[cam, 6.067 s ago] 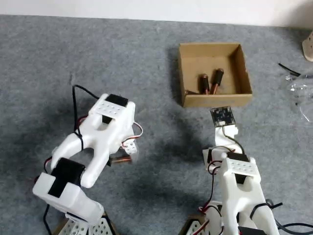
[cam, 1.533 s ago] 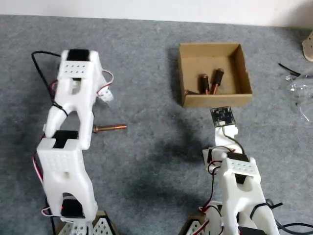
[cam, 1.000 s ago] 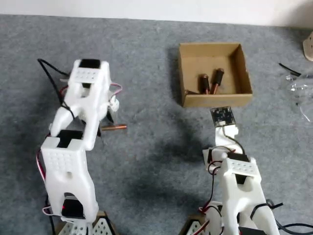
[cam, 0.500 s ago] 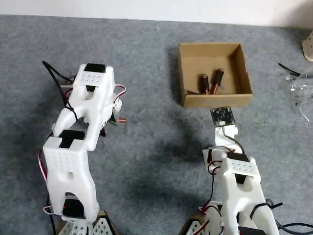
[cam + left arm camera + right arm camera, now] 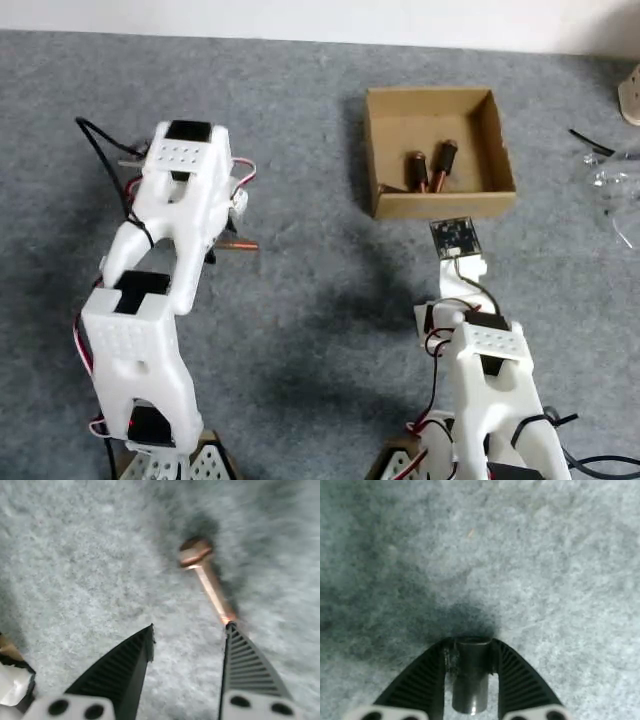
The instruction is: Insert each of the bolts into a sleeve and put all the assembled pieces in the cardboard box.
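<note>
grey carpet (image 5: 320,300) below downturned left claw (image 5: 190,626), spread above copper bolt (image 5: 207,582); right claw (image 5: 471,642) tight around dark sleeve (image 5: 471,680)

Your high camera is fixed above the table (image 5: 320,330) and looks almost straight down from well off, with the arm bases at its near edge and the box (image 5: 440,150) toward the far side, so you see most of both arms. Your left wrist camera sits behind the left gripper (image 5: 190,626) and looks along its fingers at the table from close up, well left of the box. With the high view it shares the bolt (image 5: 206,577) and the grey surface around it. Your right wrist camera looks past the right gripper (image 5: 471,642), very near the table, just in front of the box.
</note>
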Action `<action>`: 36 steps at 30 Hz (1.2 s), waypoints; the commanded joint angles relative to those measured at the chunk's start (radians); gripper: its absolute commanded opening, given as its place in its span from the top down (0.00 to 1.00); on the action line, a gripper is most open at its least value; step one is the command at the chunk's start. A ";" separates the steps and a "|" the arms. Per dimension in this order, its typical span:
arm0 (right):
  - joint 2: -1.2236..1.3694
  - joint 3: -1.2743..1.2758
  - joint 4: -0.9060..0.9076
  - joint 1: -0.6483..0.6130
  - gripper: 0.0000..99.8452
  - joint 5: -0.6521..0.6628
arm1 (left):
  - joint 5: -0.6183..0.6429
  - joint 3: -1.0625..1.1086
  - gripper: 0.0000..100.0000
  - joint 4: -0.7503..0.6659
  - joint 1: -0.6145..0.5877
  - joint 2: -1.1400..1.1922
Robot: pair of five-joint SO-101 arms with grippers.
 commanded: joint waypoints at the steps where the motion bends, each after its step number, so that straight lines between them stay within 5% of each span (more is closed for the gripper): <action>1: 0.005 -0.022 -0.047 0.021 1.00 0.009 | 0.009 -0.038 0.78 -0.020 0.005 -0.076; 18: 0.005 -0.022 -0.047 0.022 1.00 0.009 | 0.009 0.154 0.78 -0.324 -0.097 0.116; 36: 0.005 -0.022 -0.047 0.022 1.00 0.009 | 0.009 0.148 0.83 -0.313 -0.096 0.142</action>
